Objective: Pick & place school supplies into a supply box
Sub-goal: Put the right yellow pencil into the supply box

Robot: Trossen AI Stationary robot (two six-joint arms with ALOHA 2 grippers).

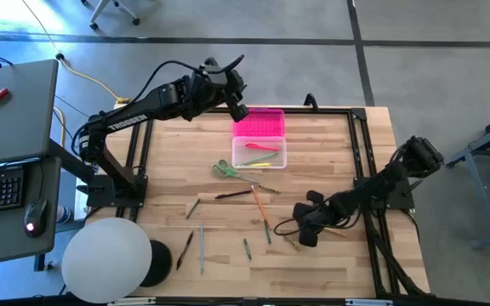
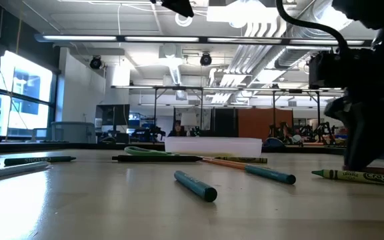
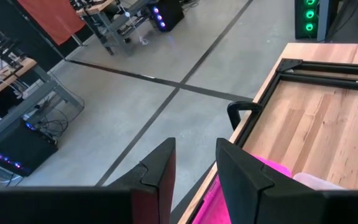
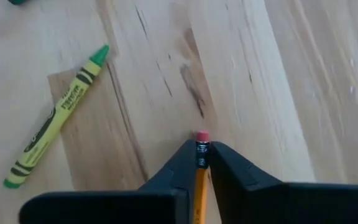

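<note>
Nearest the low camera: a teal pen [image 2: 196, 185] lying on the bare wood, well short of the supply box [image 1: 259, 153].

Supply box: open, pink lid [image 1: 259, 123] folded back on its far side, clear base holding a couple of items already, one pink-red.

Right gripper [image 4: 201, 163]: down at the table, well off from the box toward the table's near right corner. Fingers stand either side of a yellow pencil [image 4: 199, 180], pink eraser poking out between the tips. Looks like a pinch, but the tips appear only lightly set on it; hard to say from here whether the hold is firm.

Green crayon [image 4: 53, 119] lies just beside that gripper, apart from the pencil.

Left gripper [image 3: 194, 171]: raised above the box's lid edge, jaws spread, nothing between them. Waiting.

Scissors [image 1: 225, 169] touch or nearly touch the box's near left corner. Remaining pens and pencils are scattered on the near side of the box.

Step in hand, as I read it: picking up the yellow pencil. To do it well, confirm a snug squeeze before lifting, raise straight up so the far end clears the crayon, carry level, and line the pencil up with the box's long side before releasing low into the base.
</note>
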